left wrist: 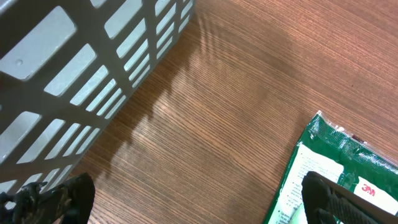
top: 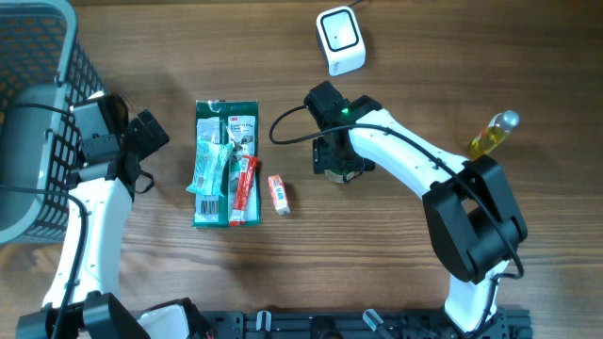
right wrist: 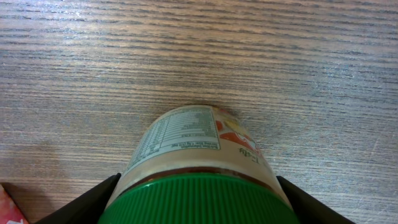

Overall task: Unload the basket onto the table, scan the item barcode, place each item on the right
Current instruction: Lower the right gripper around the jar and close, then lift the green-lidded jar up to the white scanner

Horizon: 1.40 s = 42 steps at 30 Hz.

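Note:
A jar [right wrist: 199,140] with a green ribbed lid and a pale printed label stands on the wooden table. My right gripper [right wrist: 199,182] is over it, one black finger pressed against each side just below the lid. From overhead, the jar [top: 343,172] is mostly hidden under that gripper [top: 337,158]. The white scanner [top: 340,40] stands at the back of the table, apart from the jar. My left gripper [top: 143,137] stands wide open beside the basket with only bare wood between its fingers [left wrist: 62,199].
A grey mesh basket [top: 38,113] fills the left edge. A green packet [top: 226,165] with a red tube [top: 244,188] on it lies centre-left, and a small red-and-white box [top: 279,194] beside it. A yellow oil bottle [top: 495,135] lies at the right.

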Available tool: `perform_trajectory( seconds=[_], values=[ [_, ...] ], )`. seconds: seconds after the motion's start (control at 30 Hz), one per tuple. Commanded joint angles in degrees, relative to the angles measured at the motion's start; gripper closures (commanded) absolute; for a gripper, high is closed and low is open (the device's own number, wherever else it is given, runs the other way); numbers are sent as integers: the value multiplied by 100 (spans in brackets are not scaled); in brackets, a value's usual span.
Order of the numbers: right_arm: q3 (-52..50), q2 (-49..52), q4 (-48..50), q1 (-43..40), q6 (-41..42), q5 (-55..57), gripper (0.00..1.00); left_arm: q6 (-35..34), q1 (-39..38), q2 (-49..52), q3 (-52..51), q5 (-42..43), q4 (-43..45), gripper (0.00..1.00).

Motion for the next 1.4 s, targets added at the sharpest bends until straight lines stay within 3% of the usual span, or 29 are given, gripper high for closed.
perform_trajectory(
  seconds=[0.0,0.97,1.13,1.23,1.33,1.37],
  values=[
    [-59,37,-13,20,9,-50,23,72,22,-72,70,26,15,0],
    [-273,37,96,17,138,0,21,70,22,-72,70,26,15,0],
    [-101,4,57,2,160,-4,39,72,22,-72,70,26,15,0],
    [680,-376,-1025,-201,459,-177,54,70,22,-72,70,26,15,0],
    [1001,-1075,-1296,-577,540,-2061,64,72,22,-72,70,26,15,0],
    [1001,-1241,-1322,-682,811,-2830,75,72,22,-72,70,26,15,0]
  ],
)
